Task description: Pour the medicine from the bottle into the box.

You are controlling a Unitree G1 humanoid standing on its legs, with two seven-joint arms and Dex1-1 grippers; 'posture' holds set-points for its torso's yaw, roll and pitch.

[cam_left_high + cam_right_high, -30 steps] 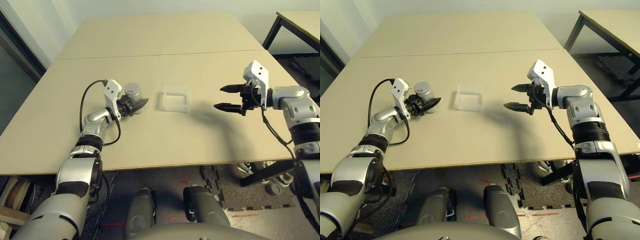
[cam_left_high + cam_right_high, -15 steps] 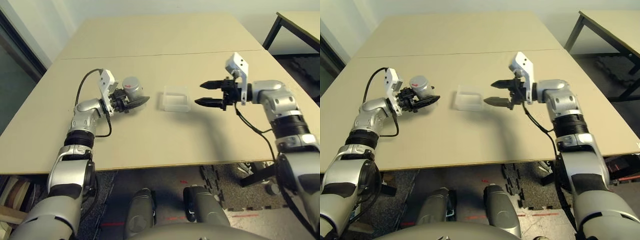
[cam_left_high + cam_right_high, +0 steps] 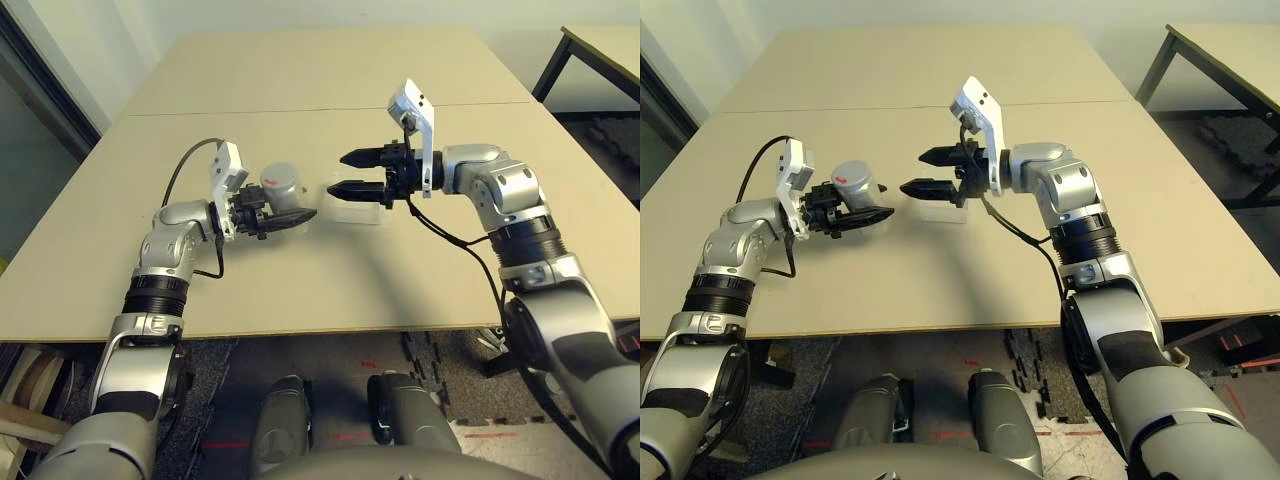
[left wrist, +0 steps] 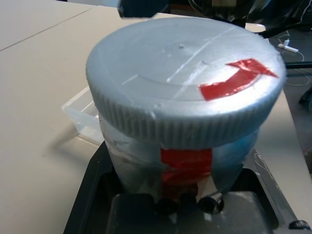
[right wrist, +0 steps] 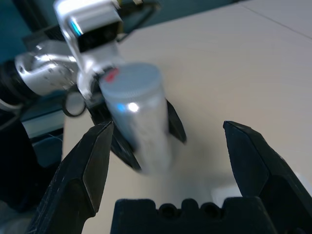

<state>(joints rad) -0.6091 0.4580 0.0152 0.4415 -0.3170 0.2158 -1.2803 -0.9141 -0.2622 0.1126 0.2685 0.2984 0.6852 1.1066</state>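
The left gripper [image 3: 290, 216] pinches the bottle [image 3: 279, 187] between its two black fingers, holding it above the table [image 3: 300, 290], a little to the robot's left of the box [image 3: 357, 205]; the bottle stands roughly upright, tilted slightly, with its ribbed silver-grey cap [image 4: 185, 83] on top; a red tape mark sits on the cap and a red strip runs down the side, as the left wrist view shows close up.

The right gripper [image 3: 352, 172] hovers with its fingers spread wide apart — nothing between them; its tips point toward the bottle and sit just above the near-left part of the box, partly covering it from the head camera; in the right wrist view the bottle [image 5: 139, 114] stands in the gap ahead of the two open fingers [image 5: 85, 165], apart from both.

The box lies flat on the table between the two arms, clear and whitish; one corner of it shows behind the bottle in the left wrist view [image 4: 83, 109]; what it holds cannot be told.

Around them: a black cable [image 3: 185, 165] loops from the left wrist over the tabletop; another black cable [image 3: 470, 250] hangs from the right wrist along the forearm; a seam [image 3: 250, 112] crosses the table behind the arms; a second table [image 3: 600, 45] with a dark leg stands off to the robot's right.

Counted — one bottle, one box, two grippers, two cables, two tables.
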